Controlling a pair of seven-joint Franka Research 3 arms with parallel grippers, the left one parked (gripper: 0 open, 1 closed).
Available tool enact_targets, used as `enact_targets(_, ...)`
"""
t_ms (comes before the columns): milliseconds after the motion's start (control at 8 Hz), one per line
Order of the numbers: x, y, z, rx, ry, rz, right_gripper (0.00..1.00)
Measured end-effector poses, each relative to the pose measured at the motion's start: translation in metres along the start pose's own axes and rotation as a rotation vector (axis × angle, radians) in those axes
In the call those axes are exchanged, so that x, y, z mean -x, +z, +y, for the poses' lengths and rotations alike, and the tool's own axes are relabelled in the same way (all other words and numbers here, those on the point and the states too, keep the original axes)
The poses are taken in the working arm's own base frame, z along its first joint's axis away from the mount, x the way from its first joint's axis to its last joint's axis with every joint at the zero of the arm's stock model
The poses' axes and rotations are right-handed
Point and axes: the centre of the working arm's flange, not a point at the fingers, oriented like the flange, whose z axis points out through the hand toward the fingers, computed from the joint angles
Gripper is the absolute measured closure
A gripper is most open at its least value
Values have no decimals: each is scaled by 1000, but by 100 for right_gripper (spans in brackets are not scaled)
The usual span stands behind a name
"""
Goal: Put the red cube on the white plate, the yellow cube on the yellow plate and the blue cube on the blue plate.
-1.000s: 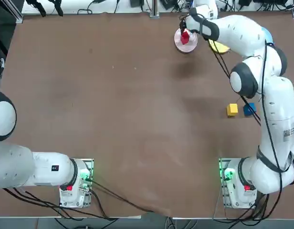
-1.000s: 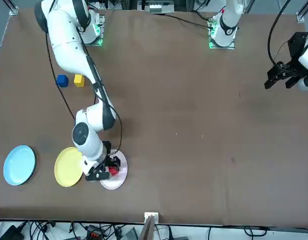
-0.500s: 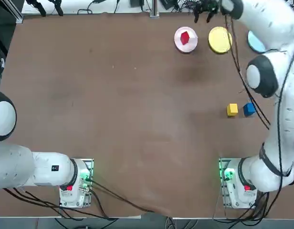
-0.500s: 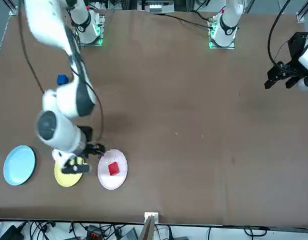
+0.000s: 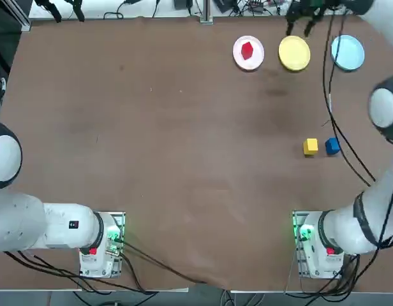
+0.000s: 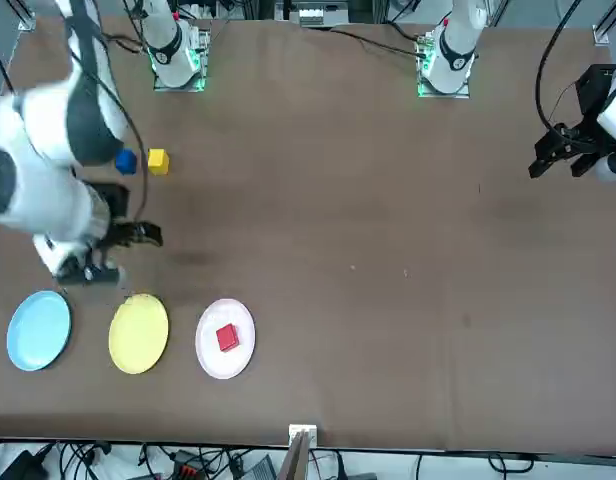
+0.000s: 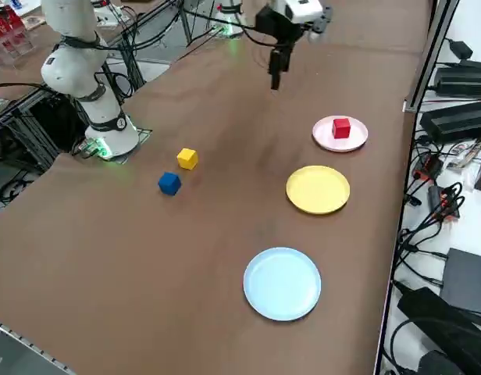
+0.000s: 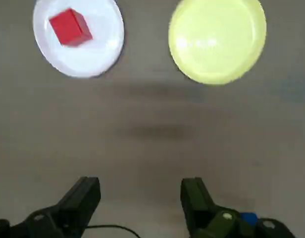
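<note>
A plain brown counter (image 5: pixel 171 127) fills the views, with cables and equipment along its far edge.

Nearest the right arm's base, the yellow cube (image 5: pixel 310 146) and the blue cube (image 5: pixel 332 146) sit side by side, close together, on bare counter and well apart from the plates. Neither has been touched.

Farther out, the three plates lie in a row near the far edge: the white plate (image 5: pixel 240 58), the yellow plate (image 5: pixel 294 53) beside it, and the blue plate (image 5: pixel 347 52) at the robot's right end. The red cube (image 5: pixel 247 50) now rests on the white plate with nothing holding it. A second ago the tool was down on that plate around the cube; half a second ago it had already let go and risen clear.

The tool (image 5: pixel 299 25) has since swung across and hangs high, over the counter's far edge by the yellow plate in the top view. Its fingers (image 8: pixel 83 198) are spread apart and hold nothing; the wrist view looks down on the white and yellow plates from well above.

So the red cube's placement looks finished, one of three. The arm appears to be retreating to fetch another cube, probably the yellow or blue one nearer its base.
</note>
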Motion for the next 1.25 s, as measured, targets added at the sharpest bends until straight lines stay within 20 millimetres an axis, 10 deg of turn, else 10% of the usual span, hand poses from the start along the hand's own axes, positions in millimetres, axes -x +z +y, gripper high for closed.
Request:
enact_targets(375, 90, 61, 72, 1, 44, -129, 1)
enact_targets(1250, 190, 251, 96, 55, 39, -61, 1)
